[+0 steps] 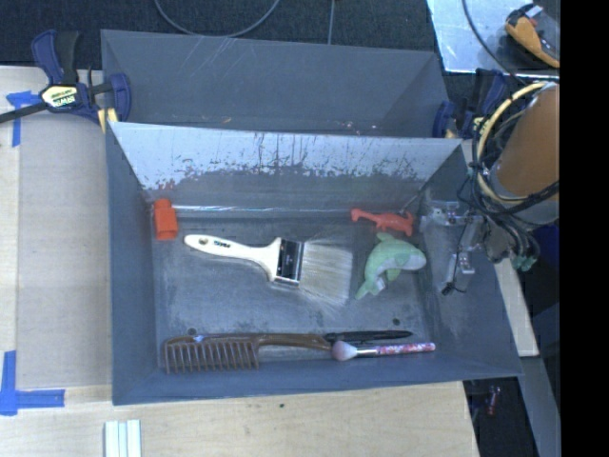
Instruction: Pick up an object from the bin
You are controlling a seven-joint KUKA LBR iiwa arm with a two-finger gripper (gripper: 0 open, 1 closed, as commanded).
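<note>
My gripper [458, 267] hangs over the bin's right-hand slope, pointing down, with nothing visibly in it. Just to its left, a pale green soft toy [385, 263] lies crumpled on the bin floor. Behind the toy, near the back wall, is a small red-orange plastic piece [383, 220]. A thin makeup brush with a pink patterned handle [383, 349] lies along the front, below and left of the gripper.
A white-handled paintbrush [271, 254] lies mid-floor. A brown long-handled comb [228, 351] runs along the front edge, with a black stick [371, 336] by its handle end. An orange block [166, 219] sits at the back left. The arm and cables crowd the right rim.
</note>
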